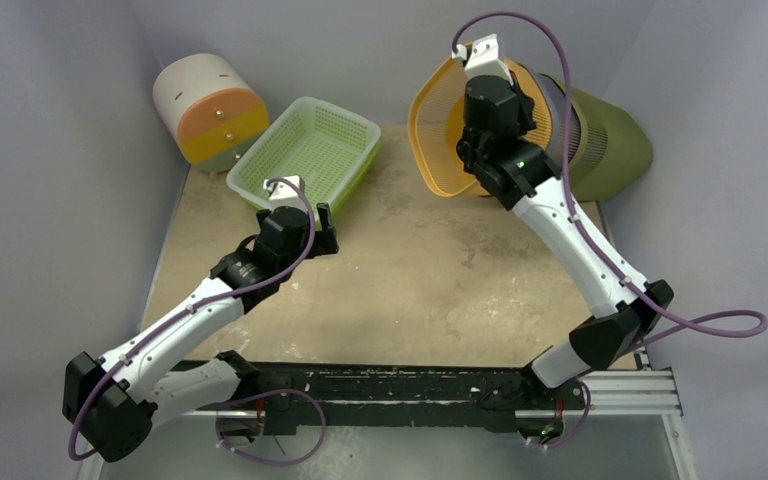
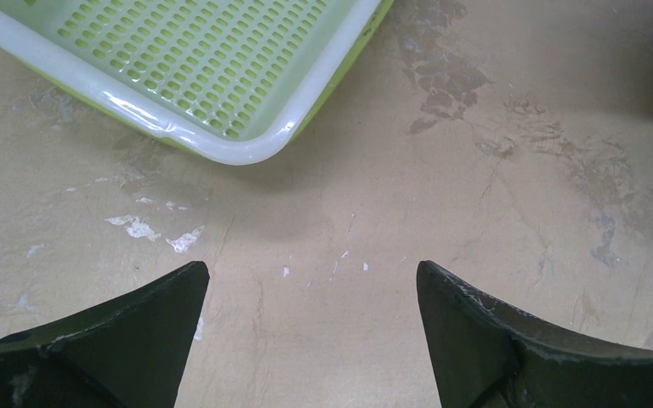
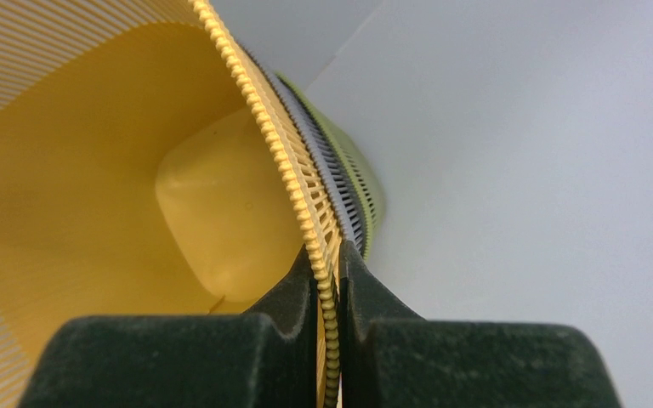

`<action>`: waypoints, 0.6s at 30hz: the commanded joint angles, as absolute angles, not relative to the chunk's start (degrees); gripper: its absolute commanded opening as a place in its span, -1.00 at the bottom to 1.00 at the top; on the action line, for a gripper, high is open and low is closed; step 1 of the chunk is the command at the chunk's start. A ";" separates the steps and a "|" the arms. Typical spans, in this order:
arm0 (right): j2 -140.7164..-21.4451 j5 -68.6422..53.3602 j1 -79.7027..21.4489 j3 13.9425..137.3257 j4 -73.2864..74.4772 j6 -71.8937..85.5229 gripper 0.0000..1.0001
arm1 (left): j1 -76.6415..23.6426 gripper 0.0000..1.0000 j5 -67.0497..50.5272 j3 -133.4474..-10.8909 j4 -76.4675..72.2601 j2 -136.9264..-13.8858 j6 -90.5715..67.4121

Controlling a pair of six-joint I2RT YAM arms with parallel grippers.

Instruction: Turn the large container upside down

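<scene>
The large container, a yellow slatted basket (image 1: 432,125) (image 3: 93,170), lies tipped on its side at the back right with its mouth facing left. It is nested in a grey basket (image 3: 340,183) and an olive one (image 1: 612,142). My right gripper (image 3: 327,255) is shut on the yellow rim, one finger inside and one outside. My left gripper (image 1: 327,230) (image 2: 310,268) hangs open over bare table, just short of the green tray's near corner, with nothing between its fingers.
A light green perforated tray (image 1: 305,150) (image 2: 204,68) sits at the back left of the beige table (image 1: 430,290). To the left of it lies a white, orange and yellow cylinder (image 1: 210,110). Grey walls close in the left, back and right sides.
</scene>
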State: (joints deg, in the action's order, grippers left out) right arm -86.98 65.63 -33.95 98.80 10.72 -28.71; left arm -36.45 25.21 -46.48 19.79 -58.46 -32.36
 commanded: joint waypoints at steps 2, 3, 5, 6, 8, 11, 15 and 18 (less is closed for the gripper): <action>-86.44 50.34 -33.84 115.78 16.28 -11.14 -1.00 | -36.63 0.79 27.02 -47.18 18.53 -57.97 -31.95; -86.89 49.12 -33.90 117.18 17.59 -10.33 -1.00 | -36.65 0.79 27.22 -47.15 18.54 -58.17 -31.86; -87.41 47.78 -34.27 119.01 19.02 -9.77 -1.00 | -36.64 0.79 27.66 -47.20 18.99 -58.22 -31.64; -87.48 47.36 -34.53 119.42 19.21 -9.68 -1.00 | -36.61 0.79 28.03 -47.23 19.24 -58.14 -31.57; -87.33 46.20 -35.15 119.74 19.20 -9.36 -1.00 | -36.60 0.79 29.13 -47.28 19.70 -57.74 -31.55; -87.54 44.96 -36.21 121.40 19.95 -9.03 -1.00 | -36.64 0.79 31.10 -47.41 20.39 -56.72 -31.61; -88.74 45.78 -39.36 124.37 21.08 -9.76 -1.00 | -36.61 0.79 32.52 -47.84 20.91 -55.83 -31.68; -89.46 49.22 -43.21 125.01 19.95 -11.64 -1.00 | -36.65 0.79 32.74 -48.14 21.01 -55.64 -31.77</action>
State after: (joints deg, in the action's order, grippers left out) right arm -90.72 50.78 -38.33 119.15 33.32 -16.03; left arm -36.45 30.44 -46.48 21.87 -57.14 -32.10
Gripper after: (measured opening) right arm 0.050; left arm 0.892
